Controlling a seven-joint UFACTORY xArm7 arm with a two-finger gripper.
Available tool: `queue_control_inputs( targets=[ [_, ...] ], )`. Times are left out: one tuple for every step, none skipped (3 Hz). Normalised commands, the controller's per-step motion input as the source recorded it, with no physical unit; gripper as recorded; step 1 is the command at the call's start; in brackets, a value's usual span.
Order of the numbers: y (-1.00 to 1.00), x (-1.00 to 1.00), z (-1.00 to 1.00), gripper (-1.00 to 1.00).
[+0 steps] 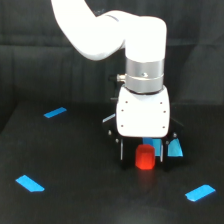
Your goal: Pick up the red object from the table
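The red object (pixel 145 157), a short red-orange cylinder, stands upright on the black table (pixel 80 165) directly under the white gripper body. My gripper (pixel 141 156) hangs straight down over it. Its dark fingers (pixel 121 150) stand on either side of the cylinder, with a gap showing on the exterior view's left side. The jaws look open around the cylinder and are not pressed against it. The cylinder's base seems to rest on the table.
Blue tape strips lie at the far left (pixel 55 112), near left (pixel 30 183) and near right (pixel 200 192). A blue patch (pixel 174 149) sits just behind the gripper, partly hidden. A dark curtain backs the table.
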Motion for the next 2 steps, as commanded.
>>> queue_control_inputs(
  targets=[
    [0.09,0.03,-0.16,-0.20],
    [0.00,0.00,0.02,-0.87]
  ],
)
